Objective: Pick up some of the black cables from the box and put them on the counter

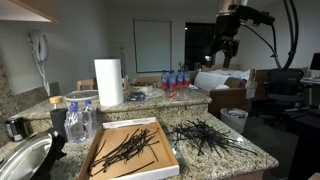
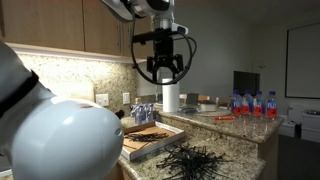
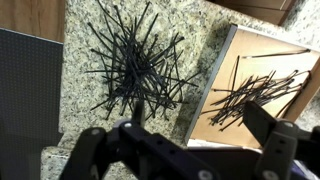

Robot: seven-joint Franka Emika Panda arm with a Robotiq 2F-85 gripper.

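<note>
the pincer (image 2: 160, 68) is up high, spread wide, empty. some black cables (image 3: 255, 92) lie in the box (image 3: 213, 85), and a pile (image 3: 135, 70) sits beside it on the surface (image 3: 195, 35). i'd drop onto what looks like the box's densest clump.

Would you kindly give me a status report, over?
Gripper open, empty, high above counter. Black cables: one pile on counter, more in box. Nothing between gripper and cables.
</note>
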